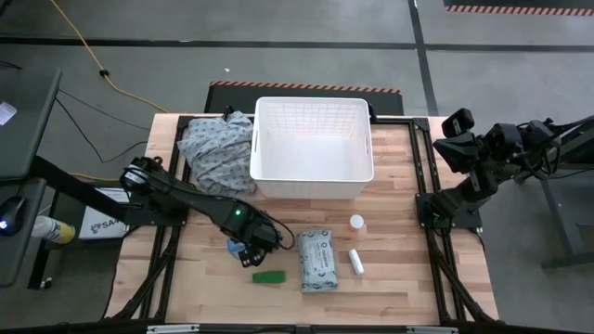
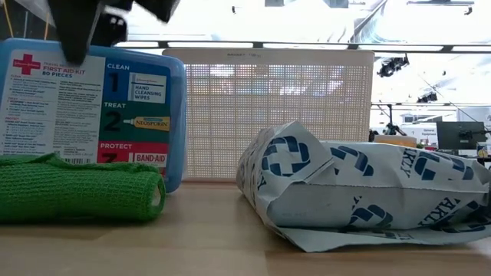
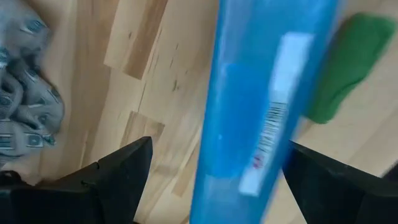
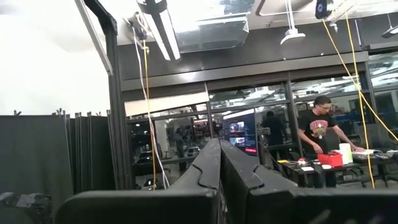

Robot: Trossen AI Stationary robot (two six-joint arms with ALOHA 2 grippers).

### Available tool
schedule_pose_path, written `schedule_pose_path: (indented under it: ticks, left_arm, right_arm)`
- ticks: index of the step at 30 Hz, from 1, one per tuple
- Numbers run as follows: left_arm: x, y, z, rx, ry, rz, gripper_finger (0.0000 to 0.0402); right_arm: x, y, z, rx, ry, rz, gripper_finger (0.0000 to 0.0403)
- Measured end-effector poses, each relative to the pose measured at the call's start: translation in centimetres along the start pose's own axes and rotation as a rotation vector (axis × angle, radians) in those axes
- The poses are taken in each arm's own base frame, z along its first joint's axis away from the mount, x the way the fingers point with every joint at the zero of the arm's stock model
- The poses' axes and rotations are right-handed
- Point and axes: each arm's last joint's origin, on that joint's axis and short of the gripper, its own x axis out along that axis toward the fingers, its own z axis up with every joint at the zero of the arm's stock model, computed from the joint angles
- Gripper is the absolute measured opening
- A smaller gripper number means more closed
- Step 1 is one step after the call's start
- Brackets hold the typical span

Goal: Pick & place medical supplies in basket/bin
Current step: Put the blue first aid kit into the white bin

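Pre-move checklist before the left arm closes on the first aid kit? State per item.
1. Left gripper fingers open: ok.
2. Blue first aid kit sits between the fingers: ok, left wrist view shows it in the gap.
3. Fingers touching the kit: cannot tell.
4. Green bar clear of the grasp: ok, lies beside the kit, apart from the fingers.
5. White basket open and unobstructed: ok.
6. Right gripper out of the way: ok, shut, parked off the table's right edge.

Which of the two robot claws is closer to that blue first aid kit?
The left. The left gripper stands open astride the blue first aid kit; the right gripper, shut, is parked off the table's right edge, far away.
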Motion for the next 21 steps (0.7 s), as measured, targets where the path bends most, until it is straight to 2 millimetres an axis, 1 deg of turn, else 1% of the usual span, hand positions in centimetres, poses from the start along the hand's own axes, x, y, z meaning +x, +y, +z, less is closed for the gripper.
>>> schedule_pose_path:
  ticks: [3, 8, 12, 16, 21]
  left_arm:
    - [1.4, 0.0, -0.1, -0.014, 0.030, -0.020, 0.0381]
    - [3.1, -0.1, -0.3, -0.029, 0.063, -0.055, 0.0381]
    - [3.5, -0.1, -0.3, -0.056, 0.062, -0.061, 0.0369]
    - [3.5, -0.2, -0.2, -0.062, 0.035, -0.060, 0.0327]
    - [3.5, -0.3, 0.0, -0.062, 0.013, -0.067, 0.0251]
  right_arm:
    - [0.0, 0.0, 0.0, 0.000, 0.000, 0.000, 0.0000]
    - [0.0, 0.0, 0.0, 0.000, 0.000, 0.000, 0.0000]
    - [0.0, 0.0, 0.0, 0.000, 0.001, -0.004, 0.0000]
    - [0.0, 0.0, 0.0, -0.001, 0.001, -0.004, 0.0000]
    - [0.0, 0.0, 0.0, -0.002, 0.001, -0.005, 0.0000]
